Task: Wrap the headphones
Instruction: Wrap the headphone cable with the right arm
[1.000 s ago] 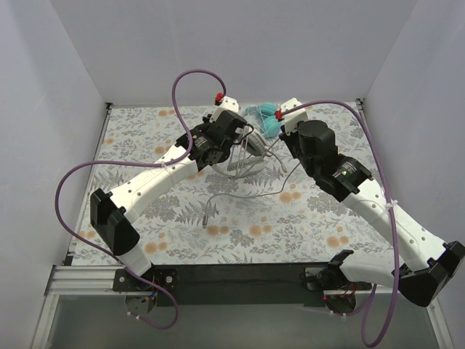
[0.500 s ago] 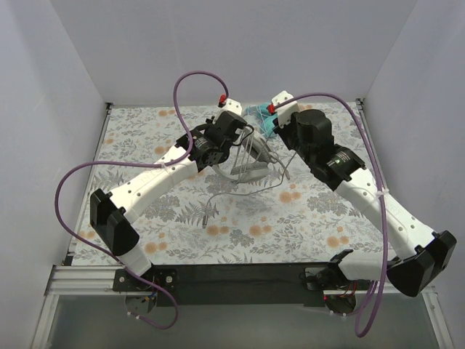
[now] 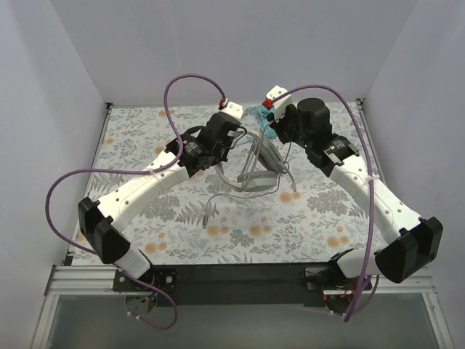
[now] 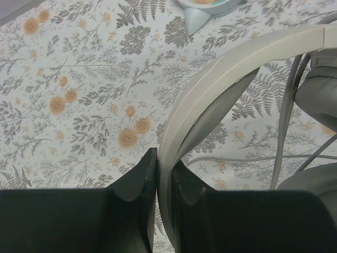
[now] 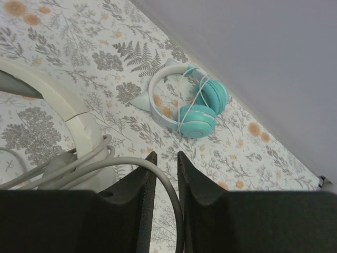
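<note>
With left gripper (image 4: 162, 161) shut, pinched white-grey headphones (image 3: 256, 166) by the headband (image 4: 210, 84), hung between both arms. Straddled the thin grey cable (image 5: 137, 162) with right gripper (image 5: 164, 158), narrowly parted, grip unclear; trailed slack nearward.

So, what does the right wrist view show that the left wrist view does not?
Only the right wrist view: the teal headphones whole, cord wound around them, near the wall, and the grey cable passing between the fingers of the right gripper. Only the left wrist view: the left gripper shut on the headband of the white-grey headphones. Both: that headband, grey cable and the floral table.
</note>
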Robot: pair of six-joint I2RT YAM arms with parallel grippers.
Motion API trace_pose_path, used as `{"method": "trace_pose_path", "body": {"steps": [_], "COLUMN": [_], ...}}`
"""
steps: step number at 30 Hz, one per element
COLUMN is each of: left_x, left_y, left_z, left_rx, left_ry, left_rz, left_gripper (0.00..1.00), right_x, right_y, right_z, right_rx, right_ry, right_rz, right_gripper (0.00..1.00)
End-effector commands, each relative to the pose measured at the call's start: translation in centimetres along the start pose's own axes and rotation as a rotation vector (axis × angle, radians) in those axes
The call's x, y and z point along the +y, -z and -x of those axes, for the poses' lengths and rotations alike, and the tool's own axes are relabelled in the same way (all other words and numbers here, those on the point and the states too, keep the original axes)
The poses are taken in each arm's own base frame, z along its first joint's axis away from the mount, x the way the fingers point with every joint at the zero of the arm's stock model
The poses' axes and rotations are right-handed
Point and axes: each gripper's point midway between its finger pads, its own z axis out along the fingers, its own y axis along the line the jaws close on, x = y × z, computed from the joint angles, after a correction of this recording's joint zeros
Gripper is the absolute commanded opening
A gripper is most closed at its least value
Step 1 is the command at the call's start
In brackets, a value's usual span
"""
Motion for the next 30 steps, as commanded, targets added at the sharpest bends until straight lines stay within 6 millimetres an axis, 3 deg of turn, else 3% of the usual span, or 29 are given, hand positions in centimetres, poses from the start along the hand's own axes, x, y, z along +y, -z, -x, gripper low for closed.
{"method": "trace_pose_path", "body": {"steps": [1, 19, 26, 30], "left_x": [-0.3, -0.6, -0.3, -0.1], "left_y": [4.8, 8.5, 9.6, 10.3], "left_z": [4.8, 6.7, 7.9, 8.5], "left_rx": [-0.180, -0.258, -0.295, -0.318], "left_ry": [0.120, 0.177, 0.199, 0.216], "left_rz": [-0.145, -0.267, -0.284, -0.290], "left_gripper": [0.00, 0.00, 0.00, 0.00], "right_x": [-0.6, -0.3, -2.1, -1.6], "right_y": [0.2, 0.9, 0.1, -0.6], "right_z": [3.5, 2.5, 1.0, -0.5], "right_rx": [-0.149, -0.293, -0.256, -0.234], "right_ry": [-0.036, -0.225, -0.276, -0.312], "right_rz": [0.069, 0.297, 0.234, 0.267], "right_gripper": [0.28, 0.22, 0.20, 0.20]}}
